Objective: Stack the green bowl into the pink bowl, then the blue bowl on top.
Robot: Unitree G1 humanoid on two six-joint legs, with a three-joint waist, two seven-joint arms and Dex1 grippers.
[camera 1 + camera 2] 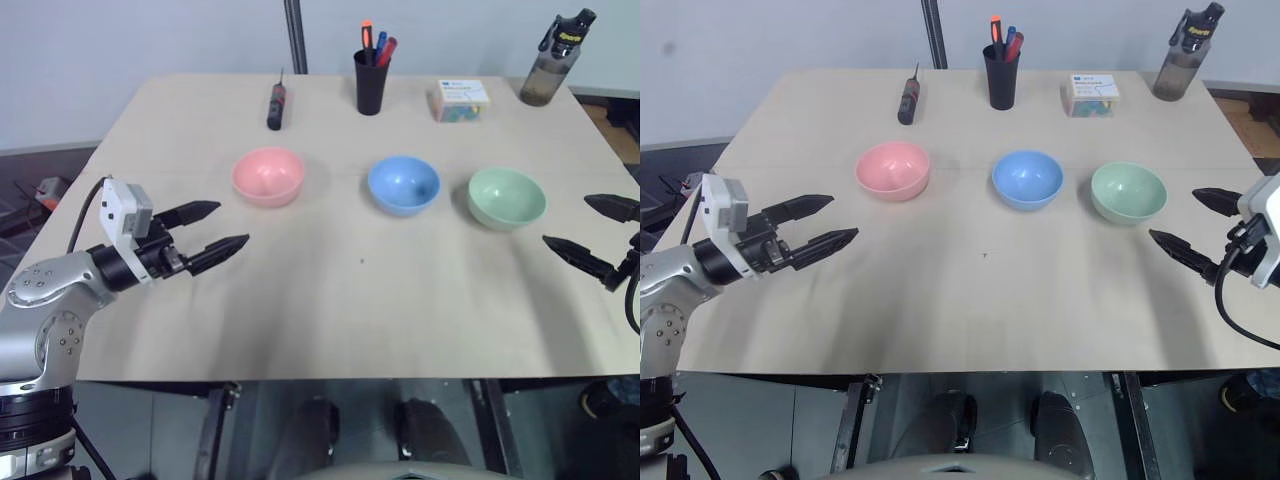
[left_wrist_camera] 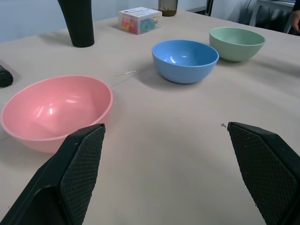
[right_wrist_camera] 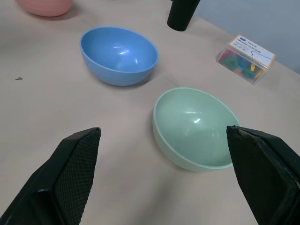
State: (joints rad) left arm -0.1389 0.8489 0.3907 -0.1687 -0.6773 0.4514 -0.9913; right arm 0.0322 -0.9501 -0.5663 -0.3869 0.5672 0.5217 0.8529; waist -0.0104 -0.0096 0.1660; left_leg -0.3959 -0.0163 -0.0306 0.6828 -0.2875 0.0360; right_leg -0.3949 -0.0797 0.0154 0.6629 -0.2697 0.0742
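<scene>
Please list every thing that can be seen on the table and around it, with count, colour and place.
pink bowl: 1, salmon pink, left of the row, empty.
blue bowl: 1, sky blue, middle.
green bowl: 1, mint green, right.
pen cup: 1, black, back centre, holding pens.
screwdriver: 1, black and red, back left.
clear box: 1, coloured contents, back right.
bottle: 1, dark, back right corner.
table: 1, beige.
left gripper: black jaws open, near pink bowl.
right gripper: black jaws open, near green bowl.
</scene>
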